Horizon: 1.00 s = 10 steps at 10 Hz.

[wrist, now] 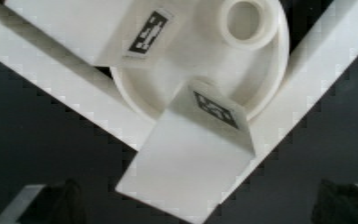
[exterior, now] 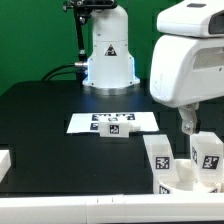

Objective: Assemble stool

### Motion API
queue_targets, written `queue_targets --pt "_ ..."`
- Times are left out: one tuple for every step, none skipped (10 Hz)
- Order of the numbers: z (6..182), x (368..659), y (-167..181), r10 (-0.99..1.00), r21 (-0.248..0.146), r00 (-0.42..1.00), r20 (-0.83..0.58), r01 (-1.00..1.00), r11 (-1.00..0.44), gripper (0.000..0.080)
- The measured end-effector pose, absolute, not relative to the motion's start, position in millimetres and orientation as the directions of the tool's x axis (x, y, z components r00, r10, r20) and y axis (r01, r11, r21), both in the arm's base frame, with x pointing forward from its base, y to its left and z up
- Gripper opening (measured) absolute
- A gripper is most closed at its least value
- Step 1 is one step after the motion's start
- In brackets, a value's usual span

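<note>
The stool's white parts stand at the exterior view's lower right. The round seat disc (exterior: 190,181) carries two upright tagged legs (exterior: 157,153) (exterior: 208,150). In the wrist view the seat disc (wrist: 194,60) shows a round socket hole (wrist: 247,20), and a tagged block leg (wrist: 197,150) juts from it toward the camera. My gripper (exterior: 187,124) hangs just above these parts. In the wrist view the gripper (wrist: 202,205) is open, its dark fingers (wrist: 60,203) wide apart on either side of the leg's near end without touching it.
The marker board (exterior: 113,121) lies mid-table with a small lone tagged block (exterior: 113,131) at its front edge. The robot base (exterior: 108,55) stands behind. White bars (wrist: 51,75) (wrist: 318,95) run beside the seat. A white block (exterior: 4,160) sits at the exterior view's left edge.
</note>
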<state>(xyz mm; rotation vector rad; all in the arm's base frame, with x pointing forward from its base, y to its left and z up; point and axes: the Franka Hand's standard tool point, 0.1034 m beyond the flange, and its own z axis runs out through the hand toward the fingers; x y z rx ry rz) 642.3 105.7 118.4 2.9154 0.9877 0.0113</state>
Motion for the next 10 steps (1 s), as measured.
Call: queue_targets --pt "117.6 642.5 104.3 0.673 0.065 0.739 -0.022 0.673 -0.737 0.0649" --pt "112.5 644.6 99.4 0.795 0.079 0.605 -0.051 0.796 -0.6 0.0649" --pt "105.9 645.8 97.2 0.827 0.079 0.558 -0.068 0.829 -0.553 0.0649" --pt "99.4 643.9 96.2 0.827 0.073 0.557 -0.076 0.83 -0.553 0.0649" --pt "91.1 642.4 96.2 0.847 0.068 0.525 -0.084 0.851 -0.52 0.0649" --pt "82.6 641.6 98.8 0.865 0.063 0.493 -0.09 0.87 -0.489 0.0649" --pt "80.4 643.4 101.4 0.896 0.063 0.433 -0.1 0.901 -0.429 0.0649" --pt "79.6 642.8 102.3 0.901 0.06 0.422 -0.101 0.906 -0.418 0.0649" --pt "79.6 643.0 101.0 0.889 0.062 0.447 -0.1 0.895 -0.442 0.063" --pt "79.5 643.0 100.6 0.874 0.065 0.476 -0.098 0.879 -0.472 0.0503"
